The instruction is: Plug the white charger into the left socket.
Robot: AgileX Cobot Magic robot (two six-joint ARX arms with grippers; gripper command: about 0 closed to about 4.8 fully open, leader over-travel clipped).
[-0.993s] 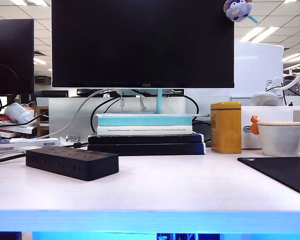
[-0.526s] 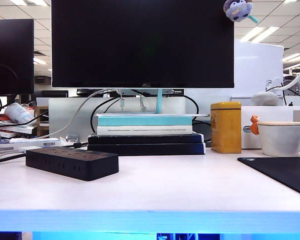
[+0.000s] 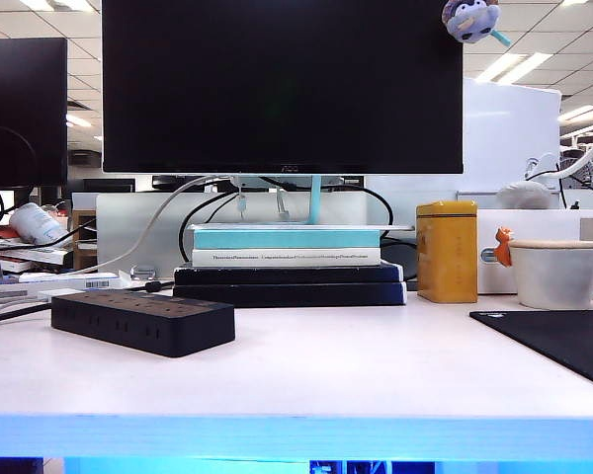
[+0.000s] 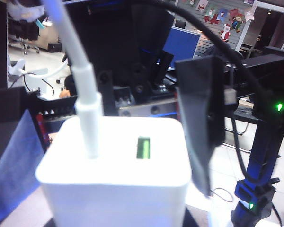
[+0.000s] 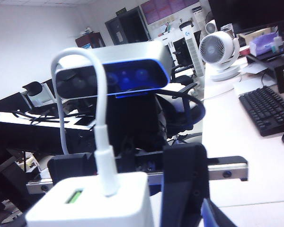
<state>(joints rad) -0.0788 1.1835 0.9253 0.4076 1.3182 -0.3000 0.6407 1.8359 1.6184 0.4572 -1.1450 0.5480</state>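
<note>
Glossy white plastic charger (image 4: 114, 171); matt black power strip (image 3: 142, 321).

Both tools are matte black: the left tool (image 4: 132, 156) has flat fingers (image 4: 199, 123), the right tool (image 5: 132, 189) visible screws.

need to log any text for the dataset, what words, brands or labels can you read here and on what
Monitor bezel: small logo, too blurred now to read.
Lower book spine: a line of print, too small.
White strip: barcode label, unreadable.
White charger: no text visible.
Black power strip: none.
</note>
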